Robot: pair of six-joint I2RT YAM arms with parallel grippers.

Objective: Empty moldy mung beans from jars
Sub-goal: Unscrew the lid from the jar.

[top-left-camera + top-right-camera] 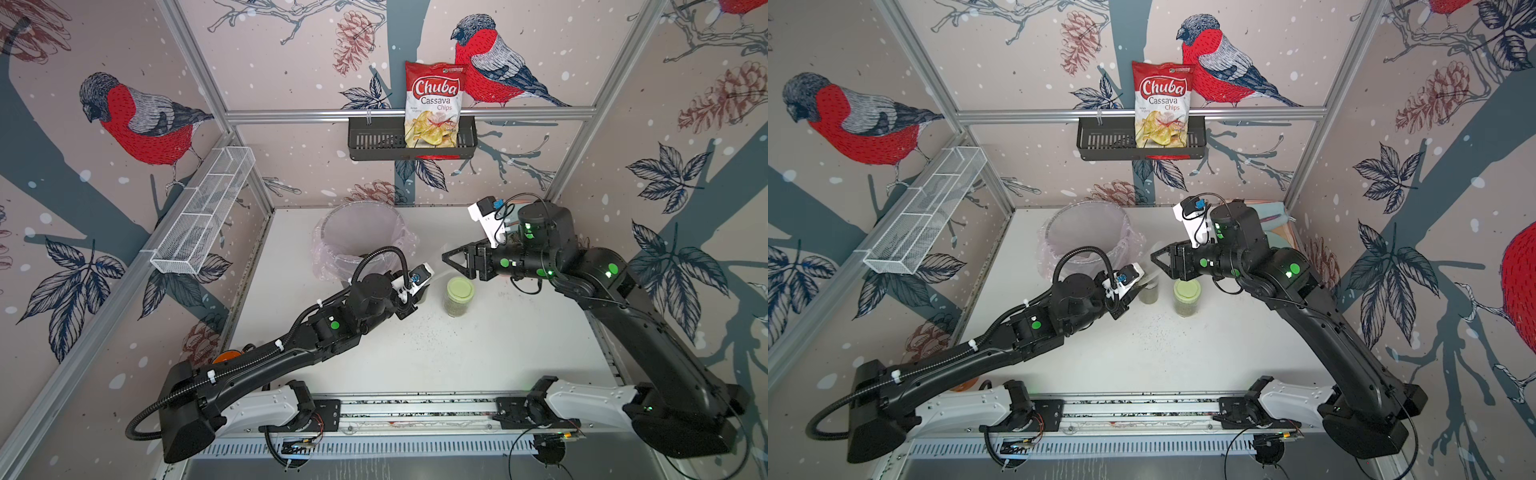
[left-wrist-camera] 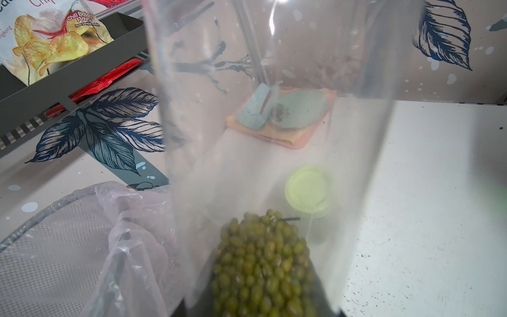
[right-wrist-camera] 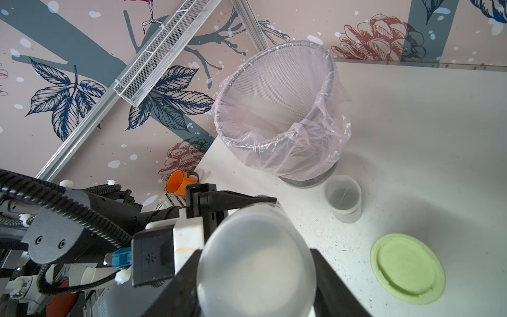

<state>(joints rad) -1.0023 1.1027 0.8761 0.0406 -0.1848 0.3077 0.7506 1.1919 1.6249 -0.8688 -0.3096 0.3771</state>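
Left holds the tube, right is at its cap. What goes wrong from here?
1. The tall tube sits beside the bin, not over it; uncapped here, mung beans could spill on the table.
2. The short jar and green-lid jar stand close by and could get knocked over.

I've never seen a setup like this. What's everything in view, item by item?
tall tube: one, clear, held in left jaws
short cylinder: one, clear, standing on table
green-lidded jar: one, clear, standing on table
mung beans: many, olive-green, inside tall tube
bin: one, mesh lined with pinkish bag, back of table
chips bag: one, red-white, in black basket on back wall
wire shelf: one, white, left wall
mug: one, orange, table's left edge
tray: one, pink, back right corner
left arm: one, black, jaws shut on tall tube
right arm: one, black, jaws either side of the tube's cap
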